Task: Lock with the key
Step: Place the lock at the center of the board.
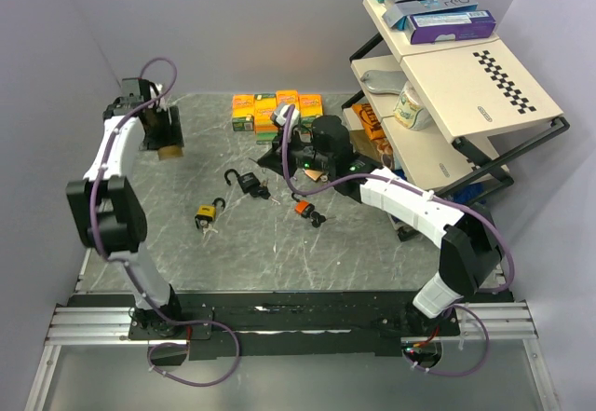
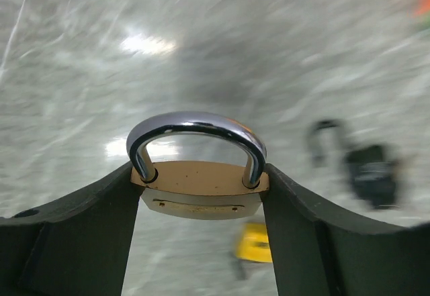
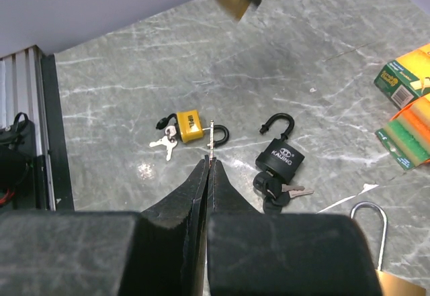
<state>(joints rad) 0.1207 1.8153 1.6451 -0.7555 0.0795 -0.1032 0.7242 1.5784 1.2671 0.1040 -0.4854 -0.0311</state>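
From above: brass padlock clamped in left claw, aloft well left of black padlock; free worktop between.
Left wrist: probably heavy, stiff, slick metal; gripped across body sides, shackle upright.
Right wrist: right claw pinched on thin key, just left of black padlock; prone to pivoting.

On my left wrist feed, the left gripper has its jaws pressed against both sides of a brass padlock, whose chrome shackle stands upright with both legs in the body. Beyond it, blurred on the grey desk, I make out a black padlock and a yellow padlock.
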